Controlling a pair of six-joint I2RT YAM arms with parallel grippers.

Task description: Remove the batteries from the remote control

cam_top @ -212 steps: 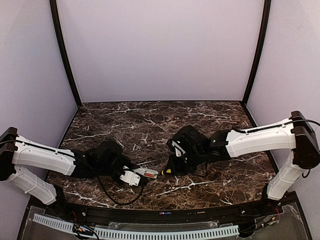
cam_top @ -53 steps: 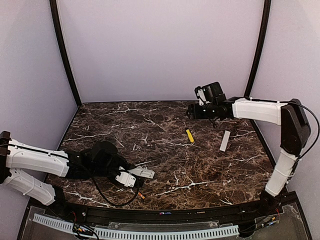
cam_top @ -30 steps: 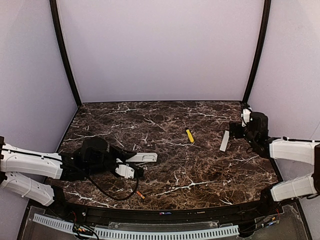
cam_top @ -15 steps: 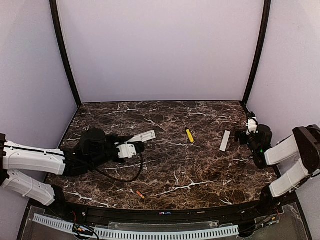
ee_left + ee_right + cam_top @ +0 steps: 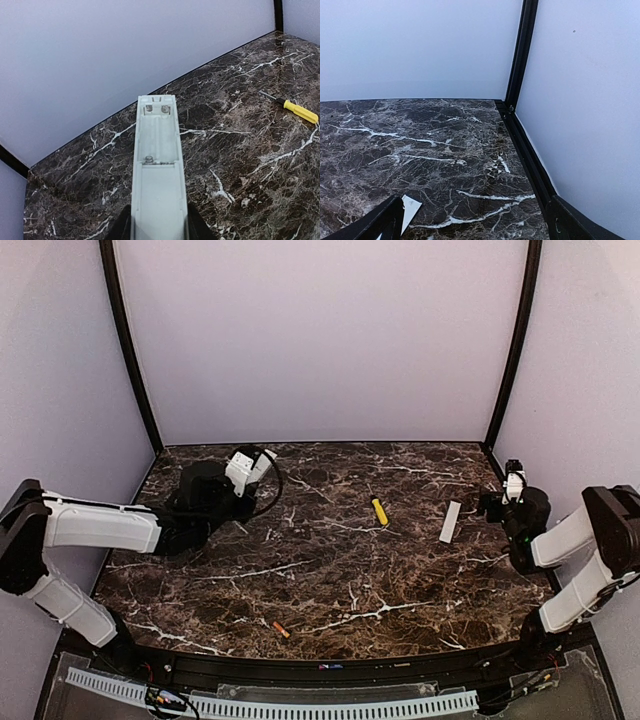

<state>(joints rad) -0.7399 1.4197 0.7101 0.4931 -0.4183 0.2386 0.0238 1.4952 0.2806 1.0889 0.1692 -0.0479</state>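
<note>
Seen from above, a dark marble table holds three loose things: one small orange battery near the front edge, a yellow screwdriver right of centre, and a pale cover strip further right. The left gripper is raised near the back left corner, well apart from the battery. The right gripper sits at the far right edge, just beside the cover strip. In the left wrist view, the white remote is clamped between the narrow-set dark fingers and points away toward the back wall, with its long recess facing up. That recess looks empty, showing only small metal contacts at its far end and middle, and the screwdriver lies well off to the right. In the right wrist view, the two fingers stand spread wide with nothing between them, and a white corner of the cover strip lies just beside the left one. The unloading seems essentially done, since the cover is off and the recess is bare (only one battery can be found on the table, so where any other went cannot be told). Setting the remote down may be all that remains.
</note>
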